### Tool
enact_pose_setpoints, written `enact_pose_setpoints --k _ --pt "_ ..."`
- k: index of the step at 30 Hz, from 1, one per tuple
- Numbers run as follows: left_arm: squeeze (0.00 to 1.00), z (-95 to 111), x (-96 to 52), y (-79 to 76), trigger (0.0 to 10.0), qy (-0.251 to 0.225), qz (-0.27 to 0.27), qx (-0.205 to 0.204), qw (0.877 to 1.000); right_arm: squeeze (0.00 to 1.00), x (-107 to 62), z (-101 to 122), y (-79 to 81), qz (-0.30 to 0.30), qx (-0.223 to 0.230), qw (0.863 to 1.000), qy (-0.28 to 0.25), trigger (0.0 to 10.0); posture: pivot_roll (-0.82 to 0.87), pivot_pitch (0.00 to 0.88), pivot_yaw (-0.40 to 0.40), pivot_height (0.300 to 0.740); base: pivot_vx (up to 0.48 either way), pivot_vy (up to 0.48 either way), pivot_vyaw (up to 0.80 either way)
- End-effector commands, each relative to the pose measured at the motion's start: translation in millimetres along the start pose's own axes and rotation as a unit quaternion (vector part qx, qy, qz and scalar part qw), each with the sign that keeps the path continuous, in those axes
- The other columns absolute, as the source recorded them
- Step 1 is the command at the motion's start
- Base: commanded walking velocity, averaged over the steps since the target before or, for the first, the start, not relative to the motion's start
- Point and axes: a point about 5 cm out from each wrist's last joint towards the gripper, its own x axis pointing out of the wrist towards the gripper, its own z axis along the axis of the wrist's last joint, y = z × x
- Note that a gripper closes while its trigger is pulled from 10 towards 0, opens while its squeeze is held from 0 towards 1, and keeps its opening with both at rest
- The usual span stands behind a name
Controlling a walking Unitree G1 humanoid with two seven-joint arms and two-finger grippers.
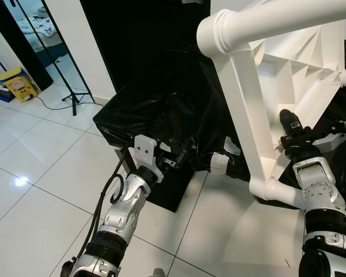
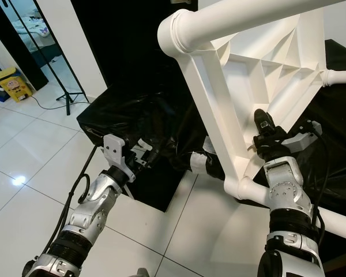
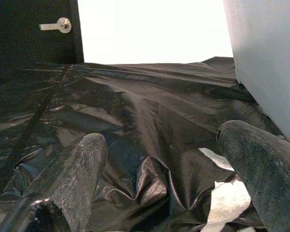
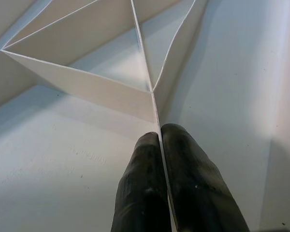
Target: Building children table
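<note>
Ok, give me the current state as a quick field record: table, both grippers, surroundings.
table: white plastic table tipped on its side, ribbed underside facing the robot
right gripper: shut on a thin rib of the underside
left gripper: open, fingers apart over black plastic sheet
leg: white tube leg sticks out sideways from the tipped table

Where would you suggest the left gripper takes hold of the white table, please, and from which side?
Probably on a thin rib of the table's ribbed underside, as the right gripper does, pinching one. The round legs look too thick for the fingers. The left gripper, open over the black plastic sheet, would come from the robot's left.
</note>
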Motion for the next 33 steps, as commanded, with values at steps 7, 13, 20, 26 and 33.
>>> enact_pose_setpoints --k 7,13,20,26,33 --pt "0.0 -5.6 -2.6 2.6 10.0 0.006 0.027 -0.003 1.0 0.0 -15.8 -16.7 -20.4 -0.056 0.016 0.998 0.023 0.0 0.11 0.0 0.111 0.74 0.0 0.0 0.0" --pt "0.0 -6.3 -1.4 0.2 10.0 0.007 0.023 -0.006 1.0 0.0 -18.1 -16.6 -21.8 -0.058 0.017 0.998 0.02 0.0 0.11 0.0 0.113 0.74 0.0 0.0 0.0" --pt "0.0 -7.4 -1.4 -0.3 10.0 0.008 0.024 -0.007 1.0 0.0 -19.0 -16.8 -21.9 -0.058 0.017 0.998 0.02 0.0 0.11 0.0 0.11 0.74 0.0 0.0 0.0" --pt "0.0 -8.4 -2.2 -0.6 10.0 0.01 0.026 -0.004 1.0 0.0 -18.5 -16.6 -21.9 -0.056 0.02 0.998 0.021 0.0 0.11 0.0 0.112 0.74 0.0 0.0 0.0" --pt "0.0 -9.4 -3.7 -1.2 10.0 0.012 0.026 0.0 1.0 1.0 -20.6 -18.3 -23.3 -0.061 0.026 0.997 0.024 10.0 0.11 0.0 0.114 0.74 0.0 0.0 0.0"
